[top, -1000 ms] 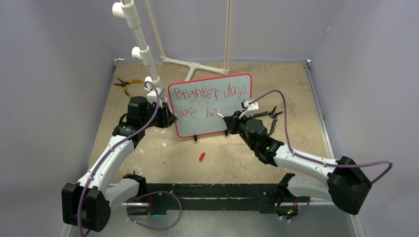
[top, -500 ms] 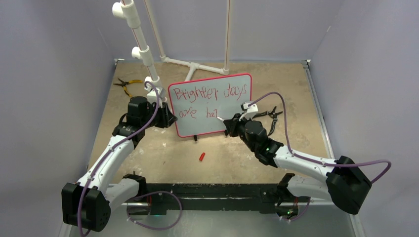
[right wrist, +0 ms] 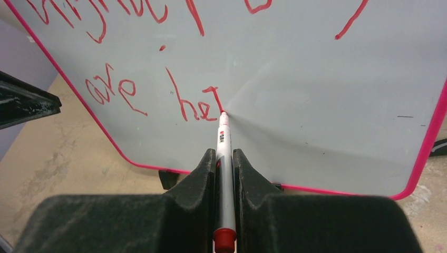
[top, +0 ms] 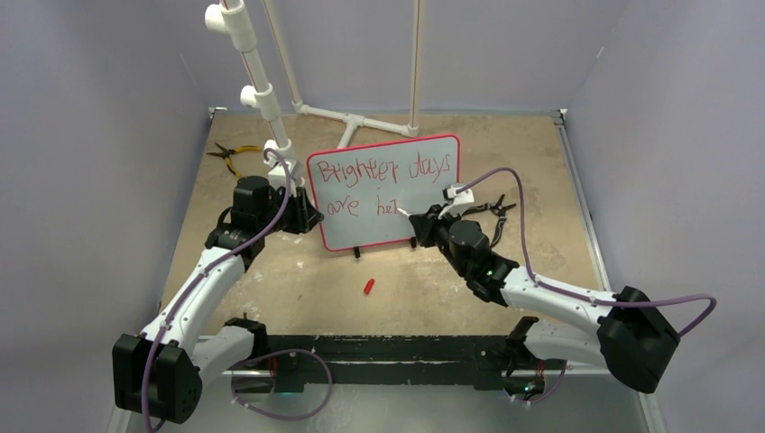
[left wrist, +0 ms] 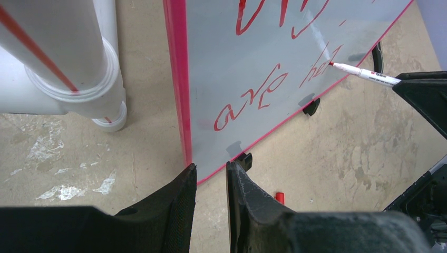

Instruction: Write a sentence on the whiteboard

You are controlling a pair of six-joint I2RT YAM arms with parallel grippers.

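Two-arm writing set-up, seen from above and from each wrist. The whiteboard (top: 424,216) stands upright near the middle of the table (top: 298,271) on two small black feet (left wrist: 311,107), its red-framed face turned toward the arms and leaning slightly back. The sentence (top: 359,170) is in thin red script in two rows: the upper row reads roughly "Brighter days", and the lower row reads "are he" plus one further stroke.

Right hand (right wrist: 224,155): fingers pressed on the barrel of a white marker (right wrist: 223,138), which lies lengthwise in the narrow gap between them, with its red rear end toward the wrist. The red tip touches the board at the foot of the last stroke of the lower row.

Left hand (left wrist: 211,168): low at the board's left side, with its two black fingers nearly together and holding nothing, clear of the red frame — the frame's lower-left corner is only seen beyond them.

Surroundings: a white pipe stand (top: 257,81) rises just behind the left hand, beside the board's left edge. A small red cap (top: 368,287) lies on the table in front of the board, apart from it. Yellow-handled pliers (top: 230,155) lie at the far left of the table — well away from both hands.
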